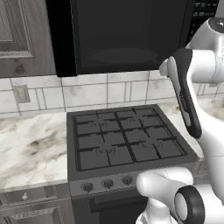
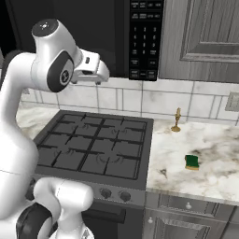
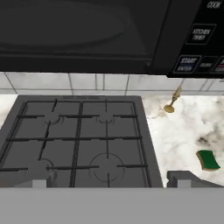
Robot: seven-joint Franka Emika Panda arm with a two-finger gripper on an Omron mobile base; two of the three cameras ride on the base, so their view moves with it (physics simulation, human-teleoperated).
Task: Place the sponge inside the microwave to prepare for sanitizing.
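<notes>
The sponge (image 2: 191,162), small and yellow with a dark green top, lies flat on the marble counter right of the stove; it also sits at the lower right of the hand view (image 3: 207,160). The microwave (image 1: 127,39) hangs over the stove with its door swung open to the left and its round turntable plate (image 1: 124,55) showing inside. Its keypad (image 2: 144,37) is on the right. My gripper (image 3: 111,179) is open and empty, held high above the stove's front, level with the microwave's underside and well left of the sponge.
A black gas stove (image 1: 127,140) with grates fills the space under the microwave. A slim brass stand (image 2: 176,120) rises by the tiled wall behind the sponge. Grey cabinets (image 2: 205,37) flank the microwave. The marble counter (image 1: 30,148) runs on both sides.
</notes>
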